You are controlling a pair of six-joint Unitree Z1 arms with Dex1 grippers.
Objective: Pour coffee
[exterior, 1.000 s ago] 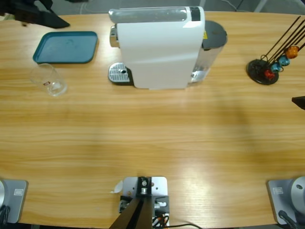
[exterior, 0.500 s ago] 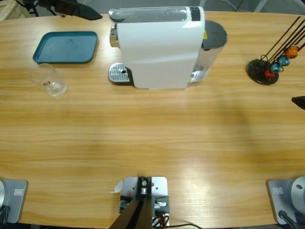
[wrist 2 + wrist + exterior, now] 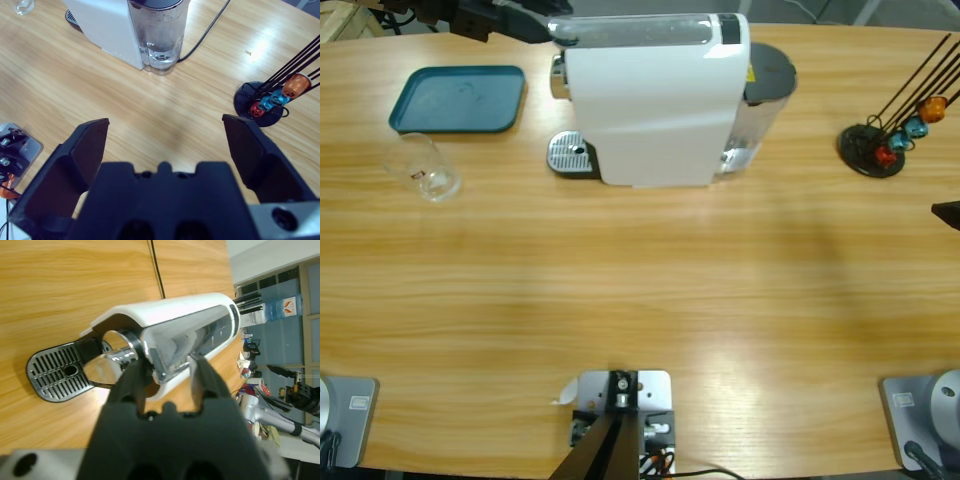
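Long pale wooden table (image 3: 640,300); beyond it, large windows (image 3: 280,300) and cluttered room edge.

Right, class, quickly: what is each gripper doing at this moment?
Left gripper: jaws either side of the coffee machine's silver lever, apparently closing on it; a firm grip cannot be told.
Right gripper: wide open, holding nothing.

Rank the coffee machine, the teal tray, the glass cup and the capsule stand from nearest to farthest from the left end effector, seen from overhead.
Left end effector, top left:
1. Coffee machine, touching distance.
2. Teal tray, below-left.
3. Glass cup, beyond the tray.
4. Capsule stand, far right.
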